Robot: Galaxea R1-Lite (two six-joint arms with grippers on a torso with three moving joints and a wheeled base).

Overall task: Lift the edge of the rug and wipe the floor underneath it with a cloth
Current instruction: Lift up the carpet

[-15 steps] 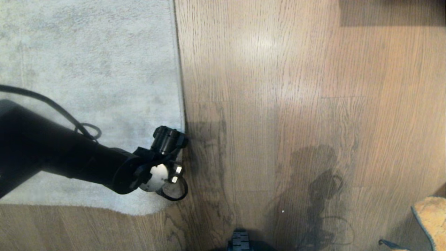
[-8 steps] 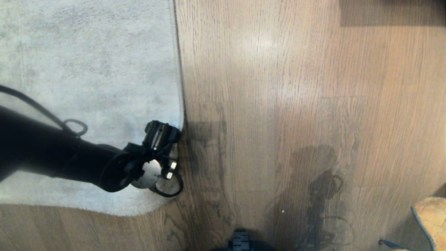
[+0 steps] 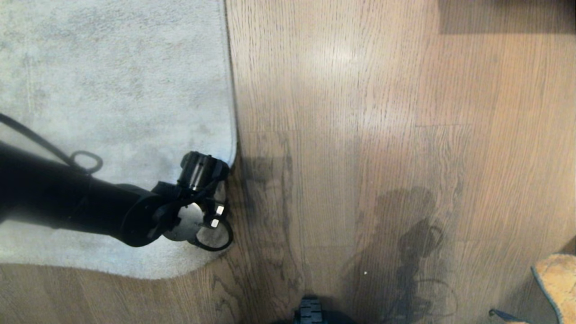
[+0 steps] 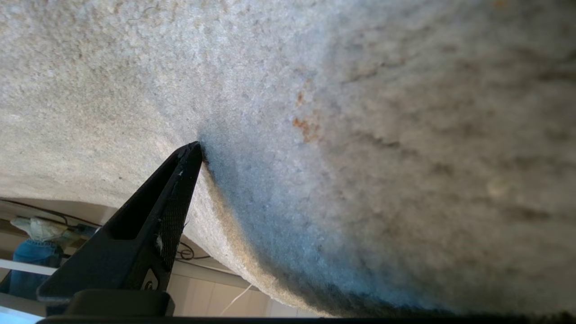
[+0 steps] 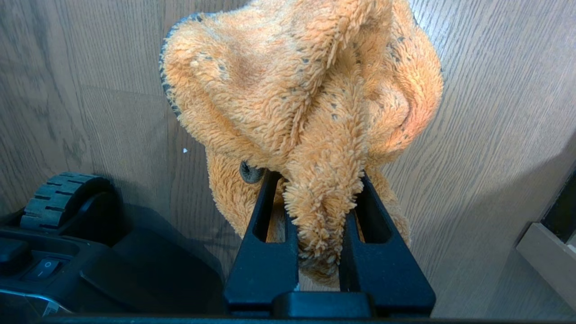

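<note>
The pale grey rug point(image 3: 112, 90) covers the left side of the brown plank floor point(image 3: 360, 135). Its right-hand rug edge point(image 3: 231, 112) bows inward beside my left gripper point(image 3: 220, 198), which sits low at the rug's near right corner. In the left wrist view one black finger point(image 4: 171, 202) presses its tip into the pile of the rug point(image 4: 360, 135). The rug hides the other finger, and the jaws stand wide open. Down at the right, my right gripper point(image 5: 317, 180) is shut on the fuzzy orange cloth point(image 5: 306, 90), which hangs just above the floor point(image 5: 495, 112). The cloth point(image 3: 555, 279) also shows in the head view.
My base's front wheel point(image 3: 310, 310) sits at the near middle, seen again as a black wheel point(image 5: 58, 198) beside the cloth. A dark block point(image 3: 504, 15) lies at the far right. A low furniture edge point(image 5: 544, 252) is close to the right gripper.
My left arm has drawn back to the left and slightly away from me. The rug edge beside it has curled inward with it. The right gripper and cloth have not moved.
</note>
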